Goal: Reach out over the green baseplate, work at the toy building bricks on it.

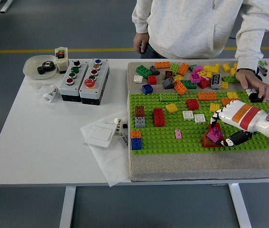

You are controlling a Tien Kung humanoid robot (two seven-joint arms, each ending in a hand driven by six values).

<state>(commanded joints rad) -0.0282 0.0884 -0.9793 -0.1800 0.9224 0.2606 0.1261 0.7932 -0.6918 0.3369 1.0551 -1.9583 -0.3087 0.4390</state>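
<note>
Right hand gripping a magenta brick near the baseplate's near right edge

The right hand (236,124) is reaching in from the right, its fingers (218,121) closing on a tilted magenta brick (215,135) sitting over a red brick (207,141) on the green baseplate (172,142); farther back, a person's hand (253,84) is resting at the tabletop's far right by the loose bricks (187,73)

- Right hand (227,127): glossy white plastic shell, matt black fingertips.
- Magenta brick (215,135) in its fingers: shiny smooth plastic.
- Green baseplate (172,142) beneath: studded plastic.
- Grey mat (182,166) under that: rough, felt-like.
- Counter (34,142), far left of hand: smooth matt white.
</note>
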